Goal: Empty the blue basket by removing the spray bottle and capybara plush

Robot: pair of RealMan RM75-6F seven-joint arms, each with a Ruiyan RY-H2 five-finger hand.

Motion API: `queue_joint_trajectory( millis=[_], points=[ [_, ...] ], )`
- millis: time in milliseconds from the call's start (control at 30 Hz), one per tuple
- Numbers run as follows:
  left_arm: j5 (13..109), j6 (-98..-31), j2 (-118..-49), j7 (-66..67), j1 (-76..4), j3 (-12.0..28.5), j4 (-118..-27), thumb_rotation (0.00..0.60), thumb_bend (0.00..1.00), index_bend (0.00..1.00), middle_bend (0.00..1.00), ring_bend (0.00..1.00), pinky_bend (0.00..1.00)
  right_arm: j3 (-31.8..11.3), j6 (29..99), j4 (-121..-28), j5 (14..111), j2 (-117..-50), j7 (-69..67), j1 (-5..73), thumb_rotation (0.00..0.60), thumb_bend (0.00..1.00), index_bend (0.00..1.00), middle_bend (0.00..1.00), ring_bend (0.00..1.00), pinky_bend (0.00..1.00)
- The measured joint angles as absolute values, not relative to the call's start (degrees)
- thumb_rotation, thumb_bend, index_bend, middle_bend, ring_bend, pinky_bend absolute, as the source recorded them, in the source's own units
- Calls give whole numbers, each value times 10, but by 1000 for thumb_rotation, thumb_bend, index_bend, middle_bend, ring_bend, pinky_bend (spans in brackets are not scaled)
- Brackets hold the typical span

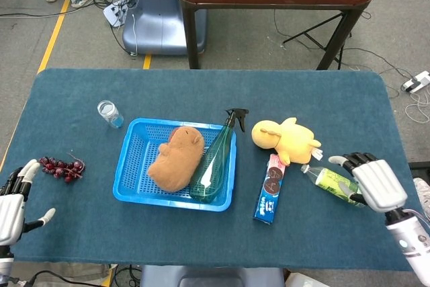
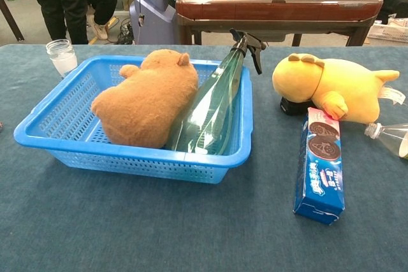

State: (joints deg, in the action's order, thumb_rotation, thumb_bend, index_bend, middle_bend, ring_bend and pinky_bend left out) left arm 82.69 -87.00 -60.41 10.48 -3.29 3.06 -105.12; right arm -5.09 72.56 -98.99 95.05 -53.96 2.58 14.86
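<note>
Head view is showing both hands held up above the near part of the table: the right hand [image 1: 376, 181] is hovering with fingers apart over the lower end of a small green-labelled bottle [image 1: 330, 181], and whether it is touching it cannot be told; the left hand [image 1: 15, 196] is hovering at the left corner, fingers spread and holding nothing. Just beyond the left hand one bunch of dark red grapes [image 1: 62, 168] is lying on the blue table [image 1: 201, 247]. Moving inward from the right hand, one blue cookie pack [image 1: 270, 188] is lying lengthwise, and above it one yellow duck plush [image 1: 285, 140] is resting on its side, its tag end near the bottle's cap. At the middle, one blue basket [image 1: 131, 159] is holding both task things: one capybara [image 1: 176, 158] is lying in the centre, and one sprayer [image 1: 216, 159] is leaning along the basket's right wall, its black trigger head poking over the far right corner. Chest view is showing the capybara [image 2: 148, 98] pressing against the sprayer [image 2: 213, 109] inside the basket [image 2: 76, 154], with the cookie pack [image 2: 320, 164] and duck [image 2: 335, 87] to the right. One small glass jar [image 1: 109, 113] is standing far left of the basket. Neither hand is appearing in the chest view.
</note>
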Motion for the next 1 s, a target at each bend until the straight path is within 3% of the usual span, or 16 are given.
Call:
queue_joint_trajectory(
  millis=[233, 533, 1000],
  points=[
    [833, -875, -600, 103, -27, 25, -1053, 600, 207, 50, 73, 66, 219, -88, 586, -997, 934, -555, 33, 269, 600, 282, 305, 343, 296, 397],
    [835, -883, -596, 97, -21, 24, -1053, 600, 207, 50, 73, 66, 220, -131, 428, -946, 888, -631, 65, 431, 600, 226, 136, 206, 154, 305],
    [827, -880, -596, 83, -18, 25, -1040, 600, 207, 50, 73, 66, 219, -140, 339, -850, 838, -746, 157, 561, 600, 221, 132, 233, 149, 297]
  ],
)
